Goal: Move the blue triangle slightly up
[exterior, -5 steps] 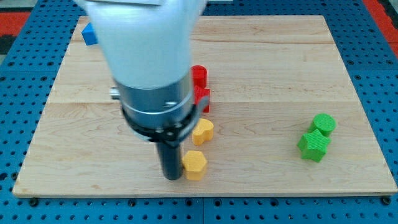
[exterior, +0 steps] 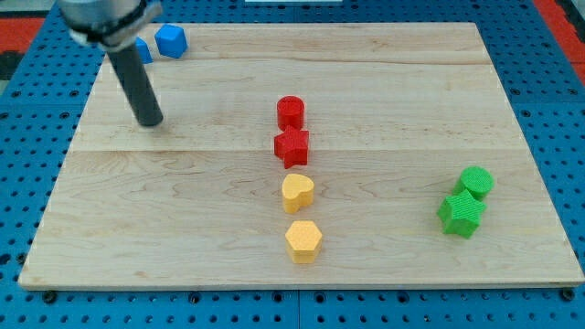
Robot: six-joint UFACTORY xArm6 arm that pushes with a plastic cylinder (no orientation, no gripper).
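A blue block [exterior: 143, 49], largely hidden behind the rod so its shape cannot be made out, lies at the board's top left corner. A second blue block [exterior: 171, 40], faceted, lies just to its right. My tip [exterior: 150, 122] rests on the board below both blue blocks, apart from them, with the dark rod leaning up toward the view's top left.
A red cylinder [exterior: 291, 111] and a red star-like block [exterior: 292, 146] sit mid-board. Below them lie a yellow heart-like block [exterior: 297, 192] and a yellow hexagon [exterior: 303, 240]. Two green blocks [exterior: 476, 180] [exterior: 461, 213] sit at the right. The wooden board [exterior: 411, 82] lies on blue pegboard.
The arm has swung from the board's lower middle, beside the yellow hexagon, to the upper left. The yellow hexagon now lies slightly further right.
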